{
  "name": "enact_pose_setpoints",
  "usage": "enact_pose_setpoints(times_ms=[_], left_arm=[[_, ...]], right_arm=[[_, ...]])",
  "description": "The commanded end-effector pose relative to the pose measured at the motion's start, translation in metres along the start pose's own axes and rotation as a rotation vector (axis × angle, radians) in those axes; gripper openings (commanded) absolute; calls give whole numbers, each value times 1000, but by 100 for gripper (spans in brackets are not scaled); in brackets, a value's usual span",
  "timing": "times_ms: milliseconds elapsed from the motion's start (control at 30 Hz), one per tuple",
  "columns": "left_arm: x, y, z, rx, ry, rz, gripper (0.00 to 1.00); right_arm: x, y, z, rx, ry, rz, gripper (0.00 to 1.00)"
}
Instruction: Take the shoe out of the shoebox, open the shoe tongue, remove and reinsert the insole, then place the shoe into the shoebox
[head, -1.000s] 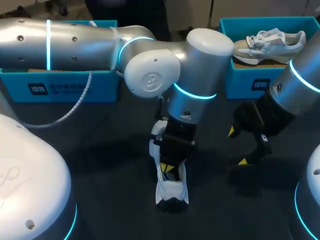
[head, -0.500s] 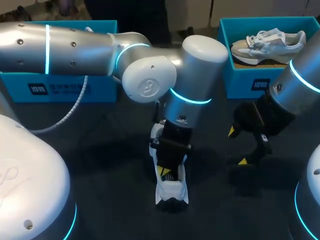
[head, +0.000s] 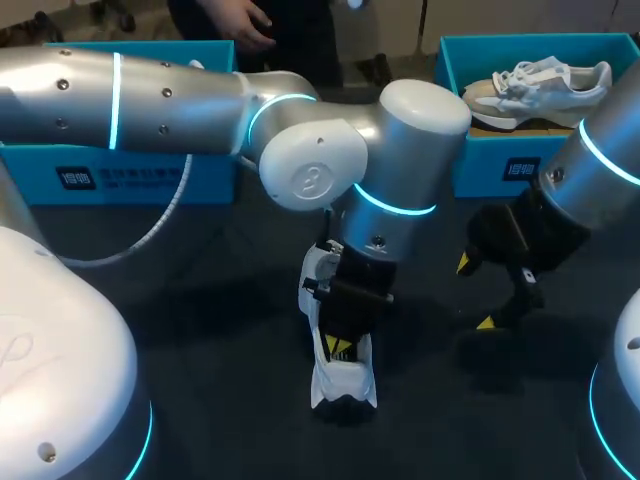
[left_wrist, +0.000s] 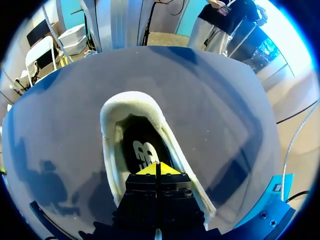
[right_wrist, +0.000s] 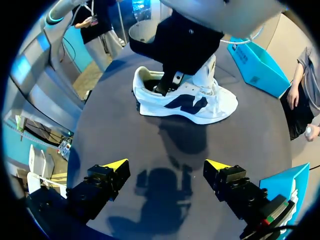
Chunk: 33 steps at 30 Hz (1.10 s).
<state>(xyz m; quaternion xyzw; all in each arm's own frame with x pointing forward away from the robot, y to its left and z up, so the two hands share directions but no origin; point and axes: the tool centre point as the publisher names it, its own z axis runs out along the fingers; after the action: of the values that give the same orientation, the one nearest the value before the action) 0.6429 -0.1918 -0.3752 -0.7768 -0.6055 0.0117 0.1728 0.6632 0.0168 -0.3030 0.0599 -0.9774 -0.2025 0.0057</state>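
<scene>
Overhead head view and both close wrist views share the shoe (head: 345, 385).

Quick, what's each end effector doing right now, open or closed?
Left end effector: closed, tips down inside the shoe; whether it grips anything cannot be told.
Right end effector: open, holding nothing.

White low sneaker (right_wrist: 185, 102) w/ dark navy side logo; inside it, black insole (left_wrist: 142, 150) w/ white mark. Matte dark-grey worktop (head: 200, 300). Teal cardboard shoebox (head: 480, 160) w/ black label on front; grey-white sneaker (head: 540, 85) in it, tan sole. 2nd teal box (head: 215, 175), same label. Silver left arm (head: 160, 95) & right arm (head: 610, 170), cyan light rings. Left claw (left_wrist: 156, 169) & right claw (right_wrist: 166, 165): black bodies, yellow tips.
</scene>
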Motion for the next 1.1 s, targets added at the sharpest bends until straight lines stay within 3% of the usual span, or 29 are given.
enact_pose_setpoints(times_ms=[33, 433, 933, 1100], left_arm=[[16, -2, -11, -37, -30, -29, 0], [24, 31, 9, 5, 20, -83, 0], [20, 27, 36, 25, 12, -78, 0], [21, 19, 34, 37, -83, -106, 0]], right_arm=[[1, 0, 1, 2, -2, 0, 100], [1, 0, 1, 2, -2, 0, 100], [1, 0, 1, 2, -2, 0, 100], [1, 0, 1, 2, -2, 0, 100]])
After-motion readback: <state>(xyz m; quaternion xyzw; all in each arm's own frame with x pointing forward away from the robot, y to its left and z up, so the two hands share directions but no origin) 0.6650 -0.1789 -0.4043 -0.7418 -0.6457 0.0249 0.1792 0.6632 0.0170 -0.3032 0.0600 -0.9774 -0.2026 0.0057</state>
